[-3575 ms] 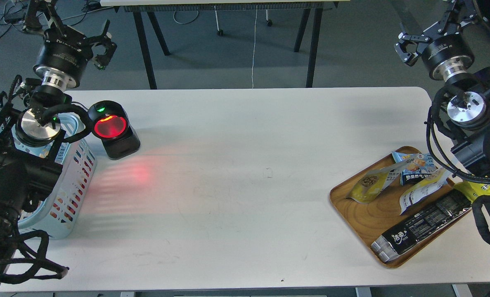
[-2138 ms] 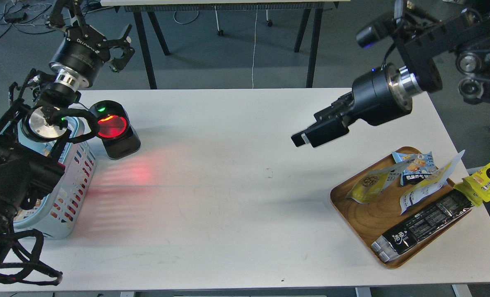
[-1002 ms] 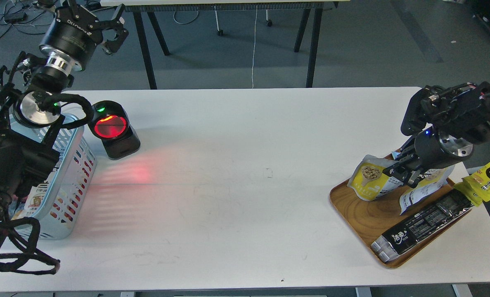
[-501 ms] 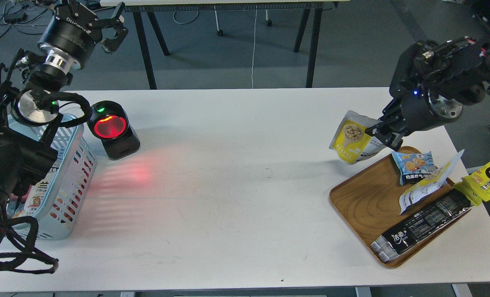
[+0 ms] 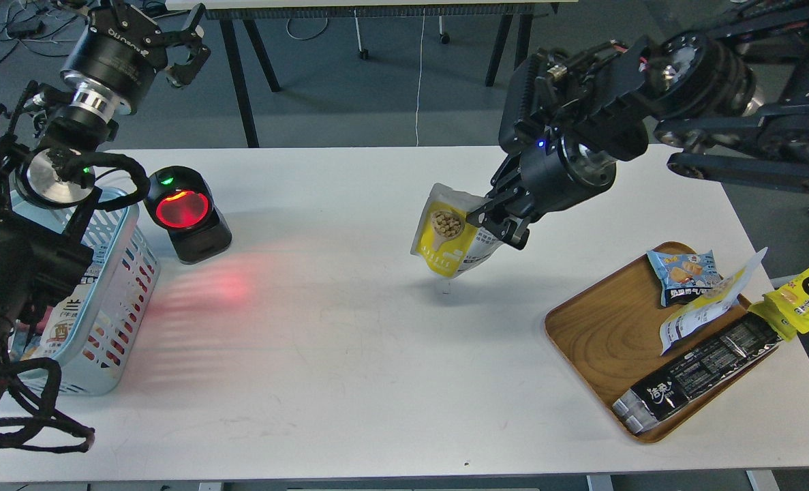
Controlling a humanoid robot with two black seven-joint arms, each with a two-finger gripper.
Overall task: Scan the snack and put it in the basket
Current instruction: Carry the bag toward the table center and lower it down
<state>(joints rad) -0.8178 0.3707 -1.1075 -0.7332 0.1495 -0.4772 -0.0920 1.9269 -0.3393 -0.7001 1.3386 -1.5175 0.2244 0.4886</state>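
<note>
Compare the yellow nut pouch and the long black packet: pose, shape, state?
The yellow nut pouch hangs in the air over the table's middle, pinched at its upper right edge by the right tool; the long black packet lies flat in the wooden tray, untouched. The pouch is short and broad, yellow with a round nut picture; the packet is long and narrow, black with white text. Both are sealed snack packs.

Yellow snack (image 5: 447, 235) – tan nuts; light blue basket (image 5: 114, 286) – slotted sides

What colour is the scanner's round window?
Glowing red, on the black barcode scanner; head view.
</note>
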